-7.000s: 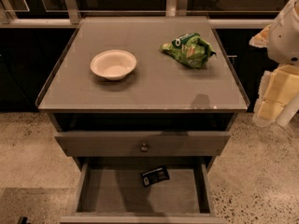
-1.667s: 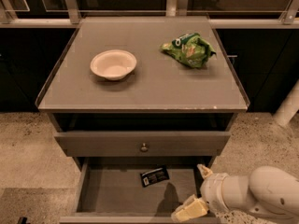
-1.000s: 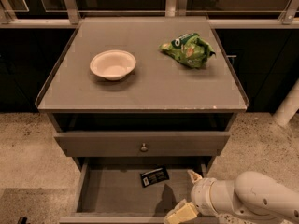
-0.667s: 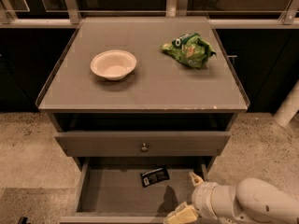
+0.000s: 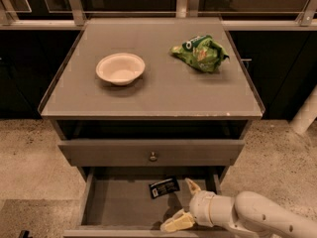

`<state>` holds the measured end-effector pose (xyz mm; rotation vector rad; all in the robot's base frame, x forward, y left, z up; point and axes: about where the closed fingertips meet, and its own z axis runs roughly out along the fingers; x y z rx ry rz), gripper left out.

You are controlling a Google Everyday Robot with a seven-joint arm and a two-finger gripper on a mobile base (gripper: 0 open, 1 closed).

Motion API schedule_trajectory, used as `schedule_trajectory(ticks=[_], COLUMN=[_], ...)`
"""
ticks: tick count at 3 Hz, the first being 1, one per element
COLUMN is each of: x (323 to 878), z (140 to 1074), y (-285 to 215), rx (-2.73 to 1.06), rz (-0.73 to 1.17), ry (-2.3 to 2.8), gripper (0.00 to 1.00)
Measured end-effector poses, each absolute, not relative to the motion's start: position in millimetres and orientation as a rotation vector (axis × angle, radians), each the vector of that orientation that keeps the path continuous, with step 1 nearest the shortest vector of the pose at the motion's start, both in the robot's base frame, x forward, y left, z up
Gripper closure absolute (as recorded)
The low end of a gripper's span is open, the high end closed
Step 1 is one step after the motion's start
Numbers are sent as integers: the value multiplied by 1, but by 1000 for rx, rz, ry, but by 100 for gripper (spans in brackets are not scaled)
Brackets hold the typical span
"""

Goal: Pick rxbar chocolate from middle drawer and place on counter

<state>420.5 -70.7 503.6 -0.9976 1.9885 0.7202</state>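
A: Where is the rxbar chocolate [image 5: 164, 187]?

B: Flat on the floor of the middle drawer [image 5: 119, 207], toward its far side, label patch up. It lies where it lay seven seconds ago.

A: And the gripper [image 5: 176, 204]?

B: That is what changed. Seven seconds ago the arm stood out to the right of the counter [image 5: 163, 100]. Now it is down in the open drawer and has slid left over the last two seconds. Its fingers are spread wide with nothing between them. The far finger's tip is just right of the bar; the near one hangs by the drawer's near edge.

A: So the reach is nearly done?

B: I judge so. It needs a little more leftward travel, then a close on the wrapper.

A: Anything in the way?

B: The shut drawer front [image 5: 152, 152] with its knob overhangs close above the bar, so the lift should come toward us first. On the counter a bowl [image 5: 120, 68] sits left and a green snack bag [image 5: 200, 52] far right, with bare room between.
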Motion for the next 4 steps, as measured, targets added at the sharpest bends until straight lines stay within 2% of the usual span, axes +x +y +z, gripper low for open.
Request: schedule_trajectory(ticks=[2, 4], x=[430, 464], z=[486, 465], y=[-45, -42], rx=[-1051, -1094], rz=[783, 661], ry=[1956, 1895], gripper=[0, 0])
